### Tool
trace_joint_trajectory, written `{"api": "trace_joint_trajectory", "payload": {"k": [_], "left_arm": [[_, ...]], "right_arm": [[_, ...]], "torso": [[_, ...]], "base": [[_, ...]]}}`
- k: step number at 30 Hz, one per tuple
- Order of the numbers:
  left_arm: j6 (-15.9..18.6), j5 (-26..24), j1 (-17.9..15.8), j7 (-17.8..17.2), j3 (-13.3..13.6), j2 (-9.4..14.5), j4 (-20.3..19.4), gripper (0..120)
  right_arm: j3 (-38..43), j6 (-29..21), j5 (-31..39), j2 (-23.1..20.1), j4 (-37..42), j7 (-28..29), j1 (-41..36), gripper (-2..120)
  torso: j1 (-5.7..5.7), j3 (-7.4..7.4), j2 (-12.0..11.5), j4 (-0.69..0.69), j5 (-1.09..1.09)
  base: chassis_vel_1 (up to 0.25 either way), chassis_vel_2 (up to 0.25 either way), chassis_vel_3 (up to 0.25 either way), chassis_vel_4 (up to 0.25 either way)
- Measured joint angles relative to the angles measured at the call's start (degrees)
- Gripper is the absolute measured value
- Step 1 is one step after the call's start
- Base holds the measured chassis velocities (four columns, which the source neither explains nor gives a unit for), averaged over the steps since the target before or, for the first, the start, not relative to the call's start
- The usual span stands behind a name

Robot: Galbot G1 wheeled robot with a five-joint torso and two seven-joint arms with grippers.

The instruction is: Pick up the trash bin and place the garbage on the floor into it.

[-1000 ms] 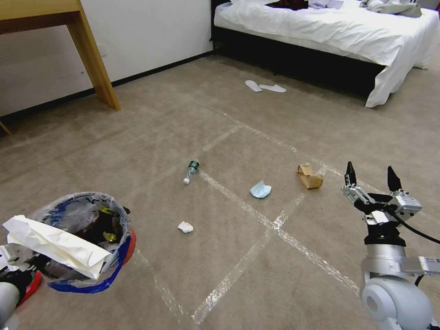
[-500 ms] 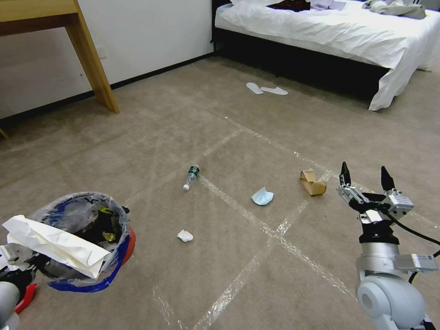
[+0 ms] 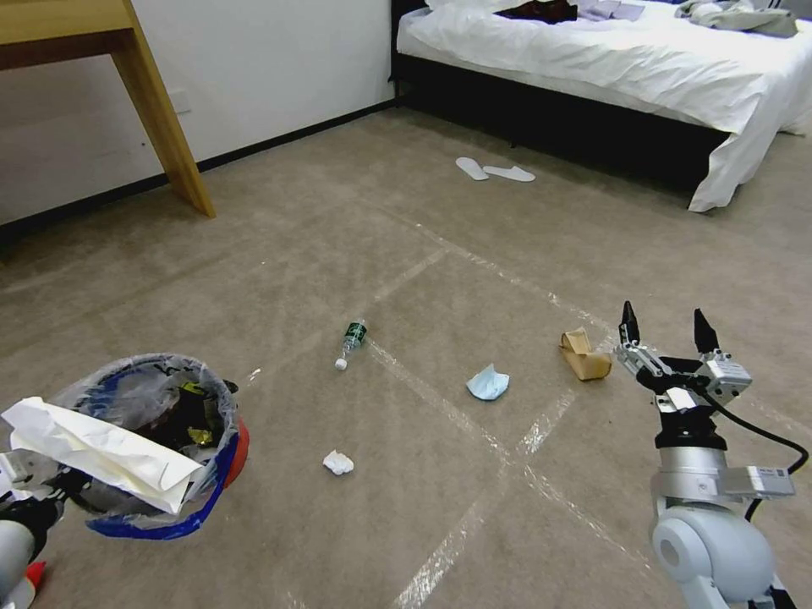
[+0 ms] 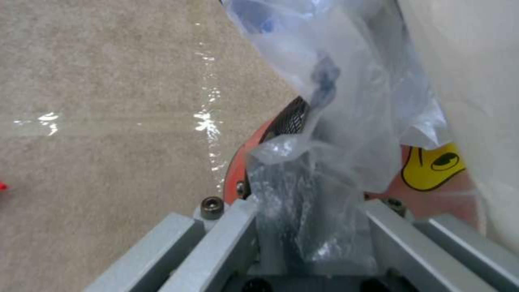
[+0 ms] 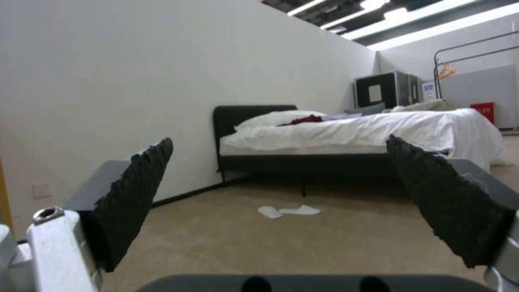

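Left pincer point(image 4: 311, 243) clenched on the trash bin point(image 3: 152, 440) rim at 8 o'clock.
Right pincer point(image 3: 664, 326) gapes, paper bag point(image 3: 584, 355) just at its 9 o'clock on the floor point(image 3: 406, 254); bin holds paper point(image 3: 93, 448), wrappers.

Matt beige short-pile carpet floor point(image 3: 338, 237) crossed by glossy clear tape; small round red plastic trash bin point(image 3: 239, 448) lined with crinkly clear film; crumpled white paper sheet point(image 3: 93, 452); rough black ridged pads point(image 5: 135, 194) on brushed metal.
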Motion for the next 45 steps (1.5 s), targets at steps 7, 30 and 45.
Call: {"api": "trace_joint_trajectory", "payload": {"k": [7, 30, 45], "left_arm": [[-0.06, 0.18, 0.02, 0.02, 0.21, -0.37, -0.56, 0], [-0.09, 0.22, -0.09, -0.01, 0.09, -0.32, -0.11, 0], [-0.16, 1.66, -0.38, -0.02, 0.3, -2.19, 0.45, 0]], "right_arm": [[-0.5, 0.13, -0.09, 0.1, -0.16, 0.19, 0.34, 100], [-2.6, -0.93, 0.1, -2.74, -1.26, 0.53, 2.47, 100], [-36.13, -19.78, 15.94, -17.89, -2.93, 12.33, 31.81, 100]], "torso": [[0.0, 0.0, 0.0, 0.01, 0.01], [0.0, -0.01, 0.0, -0.01, 0.01], [0.0, 0.01, 0.0, 0.01, 0.0]], "base": [[-0.075, 0.08, 0.085, -0.08], [-0.011, 0.007, 0.01, -0.009], [0.0, 0.0, 0.0, 0.0]]}}
